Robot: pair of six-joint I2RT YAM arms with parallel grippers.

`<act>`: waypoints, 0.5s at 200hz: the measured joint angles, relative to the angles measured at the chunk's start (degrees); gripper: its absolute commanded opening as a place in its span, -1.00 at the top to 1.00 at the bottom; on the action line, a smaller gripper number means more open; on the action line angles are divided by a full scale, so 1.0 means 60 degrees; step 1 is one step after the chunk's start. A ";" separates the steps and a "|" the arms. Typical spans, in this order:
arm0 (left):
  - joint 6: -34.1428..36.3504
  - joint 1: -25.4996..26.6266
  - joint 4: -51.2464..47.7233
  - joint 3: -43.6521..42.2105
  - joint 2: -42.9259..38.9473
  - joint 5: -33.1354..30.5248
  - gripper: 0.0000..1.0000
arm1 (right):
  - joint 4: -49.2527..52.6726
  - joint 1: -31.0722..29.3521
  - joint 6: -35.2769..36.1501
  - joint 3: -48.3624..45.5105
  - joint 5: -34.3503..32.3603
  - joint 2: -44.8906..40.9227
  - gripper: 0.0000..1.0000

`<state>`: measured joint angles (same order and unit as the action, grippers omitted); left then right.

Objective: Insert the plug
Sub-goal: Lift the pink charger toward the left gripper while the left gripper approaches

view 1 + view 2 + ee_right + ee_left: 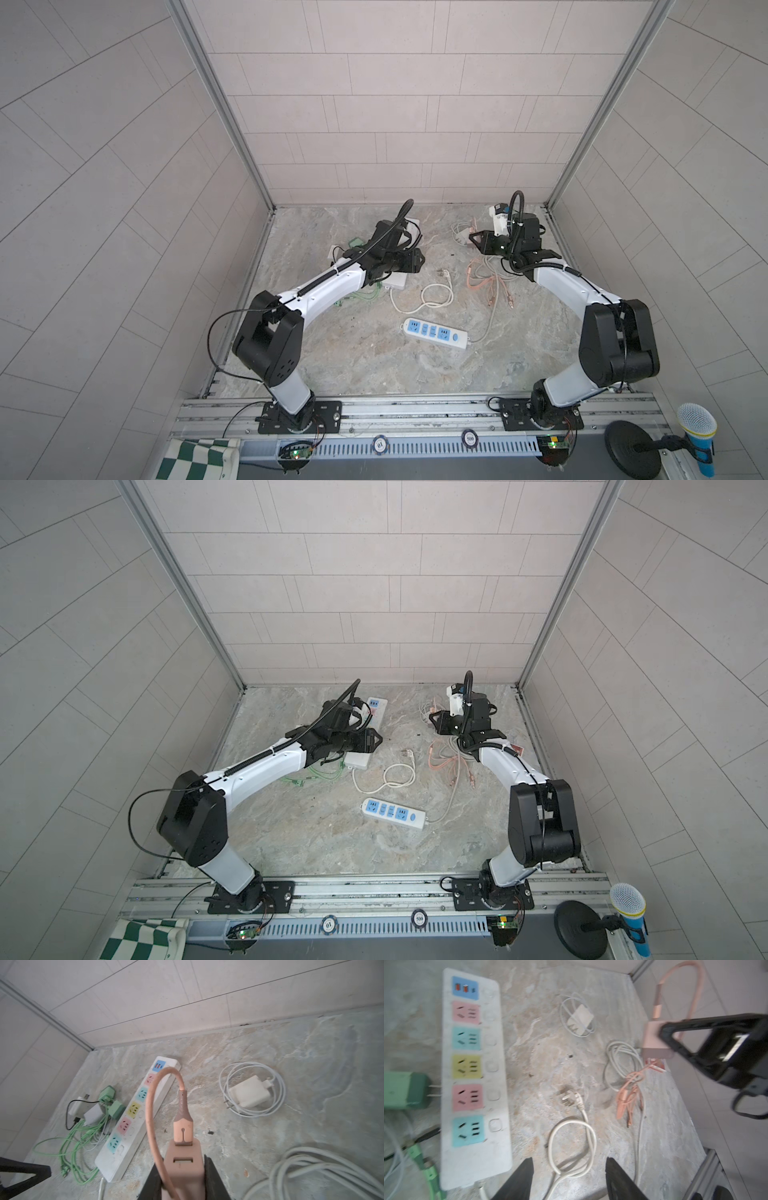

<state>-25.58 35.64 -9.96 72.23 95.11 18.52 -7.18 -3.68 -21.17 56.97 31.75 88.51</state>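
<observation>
Pose, left arm (328, 286): rooted at 7 o'clock on the front rail (415, 411) in both top views, folded at the elbow, stretched toward 11 o'clock, wrist hanging over the multi-coloured power strip (471, 1084); jaws apart, gripping nothing, with a loop of white cord (593, 1145) on the worktop (353, 361) showing between the fingers (521, 1178). Pose, right arm (561, 286): rooted at 5 o'clock, bent at the elbow, reaching to 1 o'clock near the back wall (395, 124); jaws clamped on the pink charger (184, 1169), a finger on either side. Held above the worktop at about 1 o'clock, well apart from the strip at 11 o'clock. Plugged into one port of the charger: pink cable (150, 1109), arching up and back down past the jaws; second port beside it showing as a slot. Just beside the right jaws, toward 12 o'clock: white charger (251, 1091) inside its own coil of cable. Near the middle: three-pin plug (569, 1099); toward 6 o'clock, small blue-faced power strip (434, 332). On the multi-coloured strip's 9 o'clock side: green chargers (108, 1092) amid green cables (70, 1147).
</observation>
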 measured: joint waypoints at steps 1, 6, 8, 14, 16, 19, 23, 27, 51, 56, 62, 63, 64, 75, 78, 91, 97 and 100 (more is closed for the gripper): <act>0.0011 0.0011 0.0022 0.0000 0.0000 0.0015 -0.19 | -0.0055 0.0000 -0.0018 -0.0033 0.0036 0.0000 0.58; 0.0036 0.0109 0.0149 0.0018 0.0011 0.0131 -0.17 | -0.0375 0.0000 -0.0171 -0.0266 0.0266 0.0000 0.57; 0.0047 0.0157 0.0204 0.0029 0.0018 0.0171 -0.17 | -0.0474 0.0000 -0.0204 -0.0335 0.0328 0.0000 0.57; 0.0102 0.0270 0.0350 0.0051 0.0055 0.0295 -0.16 | -0.0827 -0.0004 -0.0372 -0.0586 0.0565 0.0000 0.57; 0.0117 0.0302 0.0390 0.0055 0.0066 0.0324 -0.16 | -0.0962 -0.0004 -0.0433 -0.0681 0.0648 0.0000 0.57; 0.0146 0.0361 0.0466 0.0069 0.0095 0.0382 -0.15 | -0.1129 -0.0004 -0.0535 -0.0794 0.0780 0.0000 0.57; 0.0193 0.0433 0.0557 0.0091 0.0127 0.0463 -0.14 | -0.1366 -0.0004 -0.0645 -0.0929 0.0933 0.0000 0.57; 0.0222 0.0514 0.0656 0.0098 0.0175 0.0528 -0.13 | -0.1570 -0.0004 -0.0772 -0.1031 0.1075 0.0000 0.57; 0.0517 0.0871 0.0980 0.0106 0.0379 0.0761 -0.10 | -0.2962 0.0000 -0.1621 -0.1504 0.1891 -0.0007 0.56; 0.0576 0.0940 0.1053 0.0106 0.0408 0.0780 -0.10 | -0.3246 0.0000 -0.1810 -0.1555 0.2033 -0.0011 0.56; 0.0623 0.0994 0.1147 0.0102 0.0437 0.0787 -0.07 | -0.3668 0.0000 -0.2080 -0.1628 0.2240 -0.0025 0.56; 0.0634 0.1005 0.1158 0.0102 0.0437 0.0787 -0.06 | -0.3712 0.0000 -0.2109 -0.1636 0.2259 -0.0025 0.56; 0.0648 0.1024 0.1191 0.0102 0.0444 0.0790 -0.05 | -0.3756 0.0000 -0.2146 -0.1643 0.2280 -0.0029 0.56; 0.0732 0.1107 0.1450 0.0066 0.0466 0.0805 -0.03 | -0.4462 0.0000 -0.2659 -0.1723 0.2601 -0.0058 0.55; 0.0761 0.1122 0.1555 0.0055 0.0470 0.0809 -0.03 | -0.4732 0.0000 -0.2812 -0.1756 0.2696 -0.0062 0.55; 0.0790 0.1137 0.1883 0.0004 0.0470 0.0794 -0.03 | -0.5737 0.0000 -0.3468 -0.1883 0.3060 -0.0073 0.55; 0.0816 0.1133 0.2022 -0.0007 0.0474 0.0798 -0.04 | -0.6149 0.0000 -0.3756 -0.1931 0.3206 -0.0073 0.55; 0.0827 0.1133 0.2069 -0.0007 0.0474 0.0794 -0.04 | -0.6346 0.0000 -0.3876 -0.1956 0.3264 -0.0073 0.55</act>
<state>-20.62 42.44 2.46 72.18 97.95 23.29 -45.25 -3.68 -44.42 45.23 51.33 88.07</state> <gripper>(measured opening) 0.518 0.248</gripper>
